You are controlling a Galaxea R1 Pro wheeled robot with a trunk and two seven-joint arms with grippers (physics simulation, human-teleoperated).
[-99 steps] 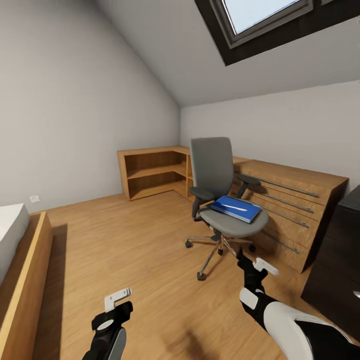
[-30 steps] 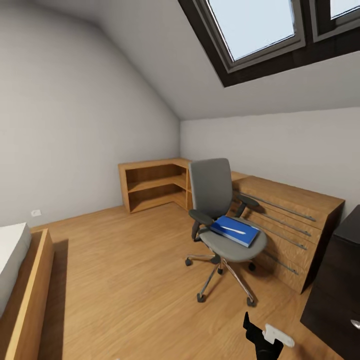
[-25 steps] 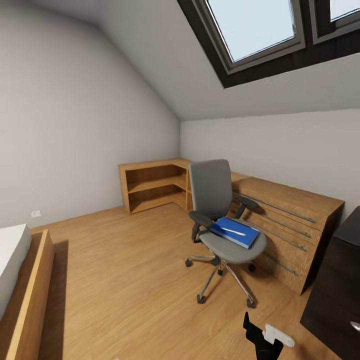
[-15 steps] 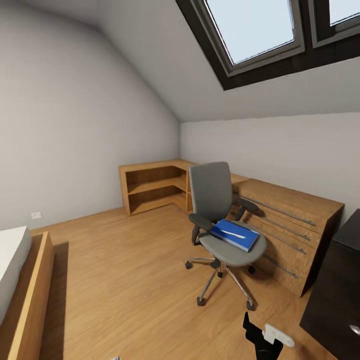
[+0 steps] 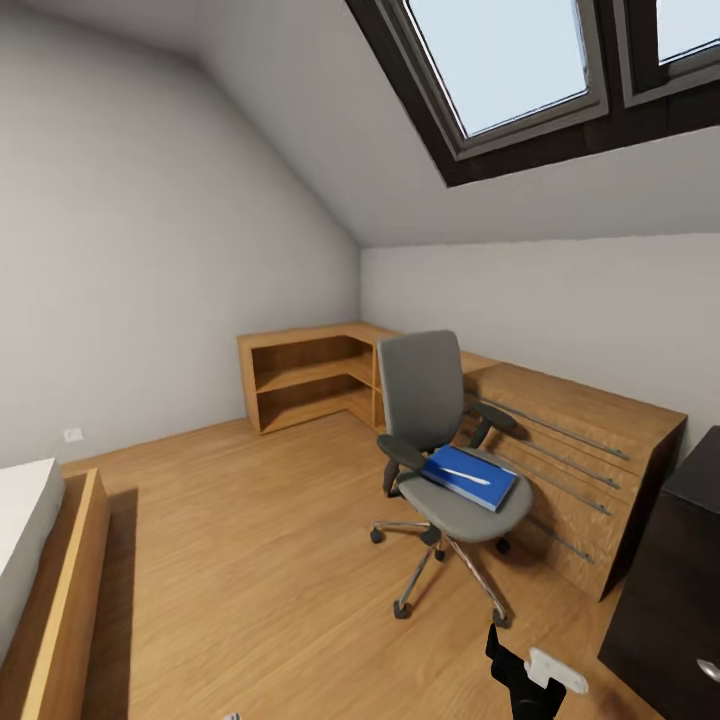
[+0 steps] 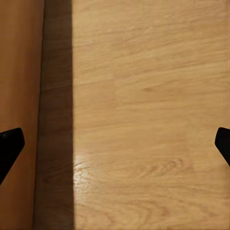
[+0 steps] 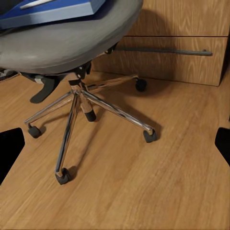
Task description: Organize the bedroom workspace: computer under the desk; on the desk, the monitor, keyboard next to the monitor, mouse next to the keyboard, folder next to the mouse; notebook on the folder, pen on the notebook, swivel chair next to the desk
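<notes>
Your right gripper [image 5: 527, 672] hangs low with fingers spread and empty, nearer than your left, also spread. The folder [image 5: 469, 476] lies ahead and above on the swivel chair [image 5: 440, 440], its long axis running toward the wooden chest [image 5: 580, 450].

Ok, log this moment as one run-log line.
phase: approach | swivel chair: beside wooden drawers | folder: on seat | pen: on folder | left tool: open over floor | right tool: open, empty
</notes>
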